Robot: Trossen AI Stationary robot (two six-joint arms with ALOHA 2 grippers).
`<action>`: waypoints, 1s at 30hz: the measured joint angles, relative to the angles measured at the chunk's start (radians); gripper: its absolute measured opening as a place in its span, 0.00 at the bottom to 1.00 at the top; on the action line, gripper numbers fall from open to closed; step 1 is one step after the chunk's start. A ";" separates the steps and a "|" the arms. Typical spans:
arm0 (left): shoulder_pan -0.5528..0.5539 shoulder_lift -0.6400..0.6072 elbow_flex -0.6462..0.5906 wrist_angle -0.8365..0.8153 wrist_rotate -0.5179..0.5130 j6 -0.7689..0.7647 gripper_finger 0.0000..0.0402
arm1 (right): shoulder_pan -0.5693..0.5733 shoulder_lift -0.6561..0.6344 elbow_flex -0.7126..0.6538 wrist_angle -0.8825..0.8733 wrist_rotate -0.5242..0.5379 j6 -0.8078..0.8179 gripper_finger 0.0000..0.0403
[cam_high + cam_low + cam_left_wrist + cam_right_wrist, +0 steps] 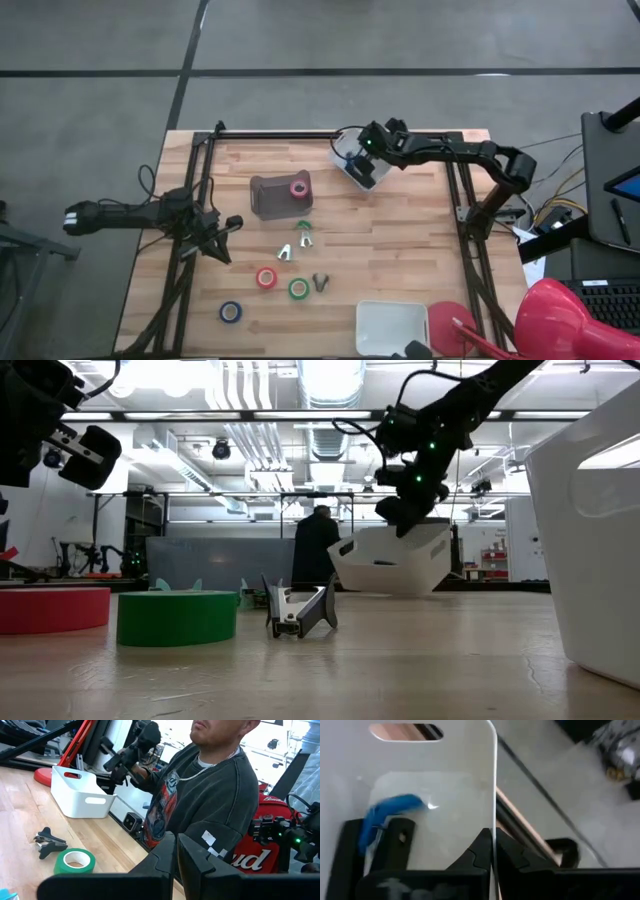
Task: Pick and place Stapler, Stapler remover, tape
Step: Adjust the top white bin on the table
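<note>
My right gripper (364, 160) is shut on a white bin (358, 168) at the table's far side. A blue and black stapler (387, 817) lies inside that bin. A pink tape roll (298, 188) sits in a dark grey bin (272, 196). Red tape (266, 277), green tape (298, 288) and blue tape (231, 312) lie flat on the table near the front. Staple removers (285, 252) (305, 237) (320, 282) lie behind and to the right of them. My left gripper (226, 228) hovers shut at the table's left edge, holding nothing. My right gripper pinches the white bin's side wall at its top rim (495, 815), one finger inside the bin and one outside. The fingers slant down from the table's right. The bin (395, 565) hangs tilted below them; whether its lower edge touches the table I cannot tell.
A second white bin (392, 327) stands at the near edge, right of the tapes. A person in a dark sweatshirt (210, 795) stands close to the table's near edge, around its middle. Black frame rails (465, 200) run along both sides of the table.
</note>
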 joint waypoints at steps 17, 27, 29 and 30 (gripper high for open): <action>0.000 0.000 0.000 0.000 0.000 0.000 0.06 | 0.105 -0.118 -0.146 0.268 0.033 -0.438 0.02; 0.000 0.000 0.000 0.000 0.000 0.000 0.06 | 0.137 -0.136 -0.164 0.255 0.028 -0.594 0.02; 0.000 0.000 0.000 0.000 0.000 0.000 0.06 | 0.127 -0.137 -0.163 0.247 0.003 -0.574 0.02; 0.000 0.000 0.000 0.000 0.000 0.000 0.06 | 0.119 -0.140 -0.163 0.230 -0.027 -0.576 0.02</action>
